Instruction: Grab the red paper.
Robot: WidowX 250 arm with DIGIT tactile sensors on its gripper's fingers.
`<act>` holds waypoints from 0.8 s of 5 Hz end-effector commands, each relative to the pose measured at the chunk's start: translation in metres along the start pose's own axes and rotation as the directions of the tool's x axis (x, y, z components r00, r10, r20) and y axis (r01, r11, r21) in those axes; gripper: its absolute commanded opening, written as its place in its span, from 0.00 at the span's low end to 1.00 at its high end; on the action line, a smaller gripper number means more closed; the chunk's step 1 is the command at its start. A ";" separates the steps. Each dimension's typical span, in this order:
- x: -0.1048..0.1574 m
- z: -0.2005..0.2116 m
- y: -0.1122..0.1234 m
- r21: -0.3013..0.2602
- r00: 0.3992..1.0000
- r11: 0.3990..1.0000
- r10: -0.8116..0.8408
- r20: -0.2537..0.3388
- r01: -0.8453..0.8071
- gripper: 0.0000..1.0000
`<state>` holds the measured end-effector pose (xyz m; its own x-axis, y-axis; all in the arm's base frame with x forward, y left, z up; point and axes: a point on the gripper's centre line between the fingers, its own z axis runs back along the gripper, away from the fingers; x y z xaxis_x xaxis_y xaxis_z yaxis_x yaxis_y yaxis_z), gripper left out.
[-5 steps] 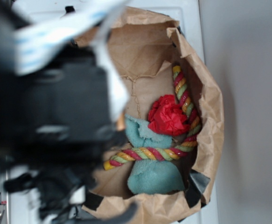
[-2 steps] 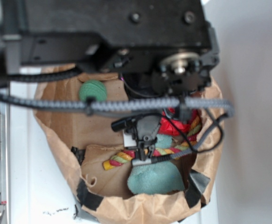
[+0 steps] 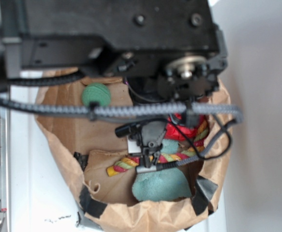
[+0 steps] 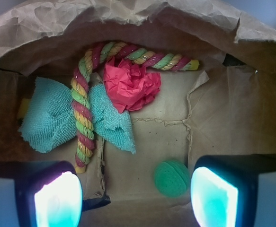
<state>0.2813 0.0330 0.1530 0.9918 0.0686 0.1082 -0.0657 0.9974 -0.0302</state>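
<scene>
Hovering with jaws spread, the gripper (image 4: 135,198) must next advance past the green ball (image 4: 172,178) to the red paper (image 4: 130,86).

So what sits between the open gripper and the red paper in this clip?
In the wrist view, only bare brown bag floor separates the gripper from the red paper. The green ball lies off to the side, near one finger.

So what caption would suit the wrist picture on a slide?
Open pincer hovering over red paper, striped rope, teal cloth and green ball.
</scene>
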 end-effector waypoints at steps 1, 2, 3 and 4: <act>-0.009 -0.017 0.017 -0.007 0.994 0.995 0.100 0.052 -0.099 1.00; -0.020 -0.032 0.025 -0.018 0.986 0.987 0.161 0.050 -0.160 1.00; -0.014 -0.047 0.026 -0.124 0.970 0.963 0.242 0.005 -0.240 1.00; 0.002 -0.051 0.013 -0.199 0.954 0.933 0.294 -0.058 -0.300 1.00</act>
<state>0.2825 0.0425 0.0896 0.9365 0.3504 -0.0135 -0.3418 0.9037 -0.2577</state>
